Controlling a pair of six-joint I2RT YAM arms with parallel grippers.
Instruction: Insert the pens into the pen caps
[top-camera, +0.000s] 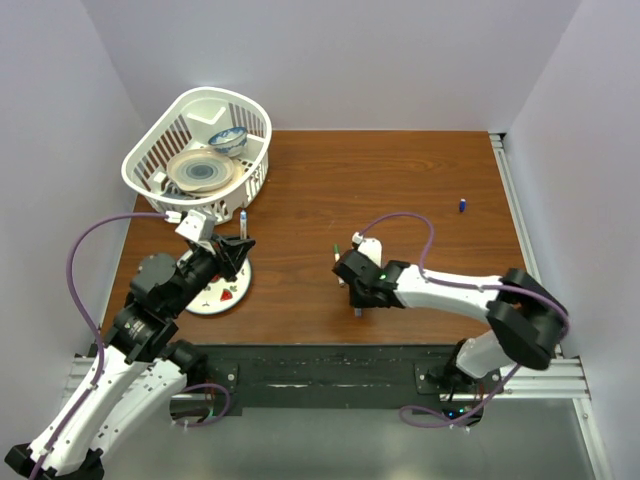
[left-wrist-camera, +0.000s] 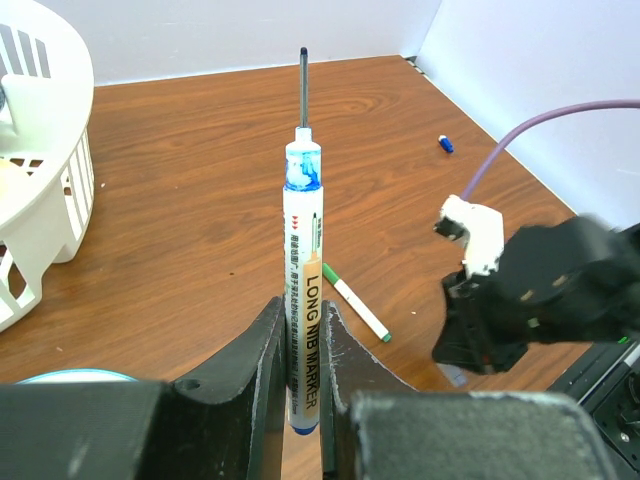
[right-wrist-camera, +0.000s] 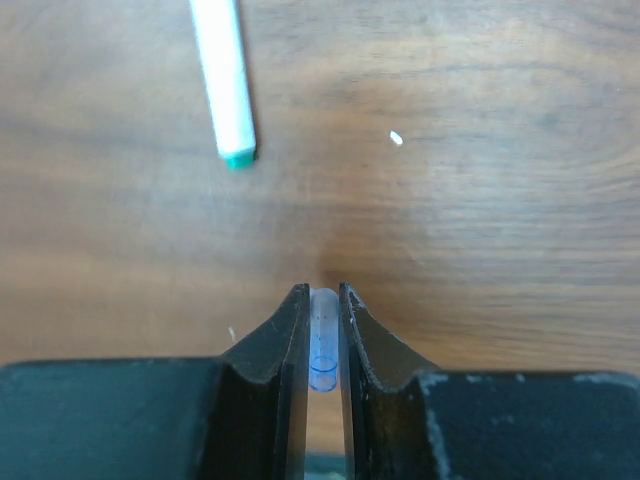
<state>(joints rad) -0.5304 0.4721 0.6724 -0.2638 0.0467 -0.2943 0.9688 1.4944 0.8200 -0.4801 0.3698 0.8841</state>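
Observation:
My left gripper (left-wrist-camera: 303, 305) is shut on a white pen (left-wrist-camera: 302, 250) marked LONG NIB MARKER. The pen's long dark nib and blue collar point away from me, above the table. In the top view this gripper (top-camera: 238, 245) hovers over a small plate. My right gripper (right-wrist-camera: 322, 292) is shut on a pale see-through bluish cap (right-wrist-camera: 323, 345) and points down just above the wood (top-camera: 358, 308). A white pen with a green end (right-wrist-camera: 224, 80) lies on the table just beyond it (left-wrist-camera: 356, 303). A blue cap (top-camera: 462, 204) lies far right. A third pen is not in view.
A white basket (top-camera: 150, 150) holding a plate and a bowl stands at the back left. A small white plate (top-camera: 212, 300) with red marks lies under my left gripper. The right arm's body (left-wrist-camera: 545, 290) is close to the right of the held pen.

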